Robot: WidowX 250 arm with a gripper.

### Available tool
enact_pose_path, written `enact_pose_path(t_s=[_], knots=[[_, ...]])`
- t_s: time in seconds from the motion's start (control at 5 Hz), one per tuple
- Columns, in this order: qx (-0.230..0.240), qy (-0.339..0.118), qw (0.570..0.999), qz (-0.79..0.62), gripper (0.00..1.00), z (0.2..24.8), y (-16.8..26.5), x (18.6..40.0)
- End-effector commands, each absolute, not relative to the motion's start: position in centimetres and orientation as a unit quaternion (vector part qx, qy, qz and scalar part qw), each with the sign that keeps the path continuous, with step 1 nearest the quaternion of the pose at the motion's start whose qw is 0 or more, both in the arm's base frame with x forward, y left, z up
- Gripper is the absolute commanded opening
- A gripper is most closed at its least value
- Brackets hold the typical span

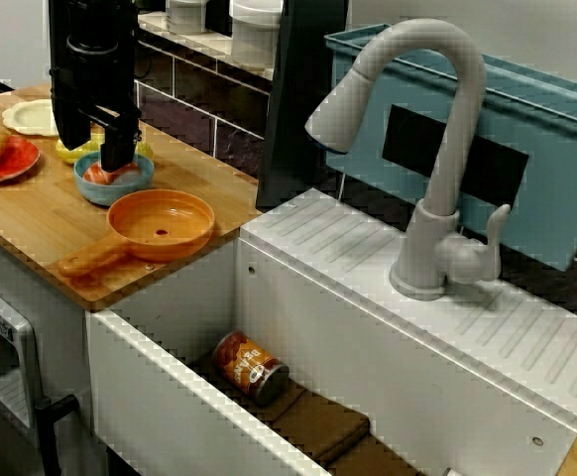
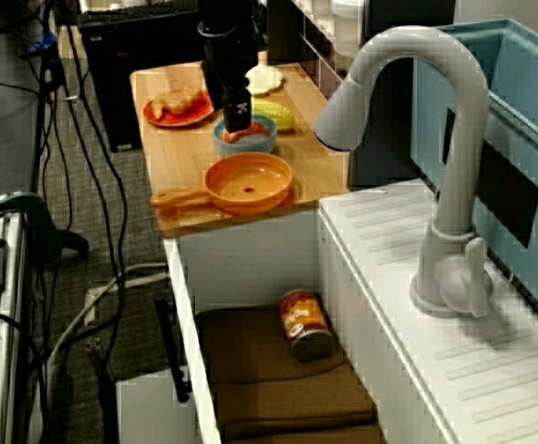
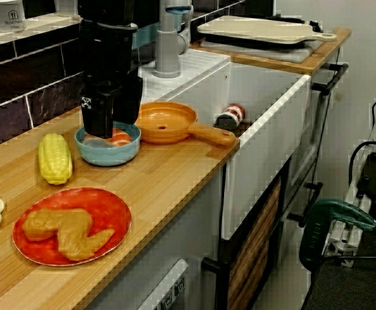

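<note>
Pale-blue glossy bowl (image 1: 110, 195), round, on a wood-grain counter (image 1: 31, 213); smooth orange lump (image 1: 100, 176) inside. Black gripper (image 1: 116, 159) dipped into the bowl at the lump, jaws hidden, grip unclear. Orange pan (image 1: 162, 220) just beside; ribbed corn (image 3: 54, 158) near; white sink (image 1: 298, 288) holds a can (image 1: 251, 367)

A white sink (image 1: 160, 397) is set into the worktop, with a wooden counter (image 1: 41, 213) adjoining one side of it. A dark tiled wall (image 1: 194, 109) runs behind the sink, and grey carpet (image 2: 29, 157) covers the floor before its front.
</note>
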State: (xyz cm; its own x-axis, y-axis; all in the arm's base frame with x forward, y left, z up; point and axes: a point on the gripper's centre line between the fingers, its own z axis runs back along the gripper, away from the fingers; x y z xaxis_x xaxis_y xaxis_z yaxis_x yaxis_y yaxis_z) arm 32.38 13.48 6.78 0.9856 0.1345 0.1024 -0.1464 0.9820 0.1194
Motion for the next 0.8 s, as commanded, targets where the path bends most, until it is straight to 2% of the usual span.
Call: enact_pose_path(t_s=[0.0,0.6], knots=[[0.056,-0.078,0.992,0.087,1.0,9.7,14.4,32.8],[0.059,-0.076,0.991,0.094,1.0,9.0,14.1,33.8]])
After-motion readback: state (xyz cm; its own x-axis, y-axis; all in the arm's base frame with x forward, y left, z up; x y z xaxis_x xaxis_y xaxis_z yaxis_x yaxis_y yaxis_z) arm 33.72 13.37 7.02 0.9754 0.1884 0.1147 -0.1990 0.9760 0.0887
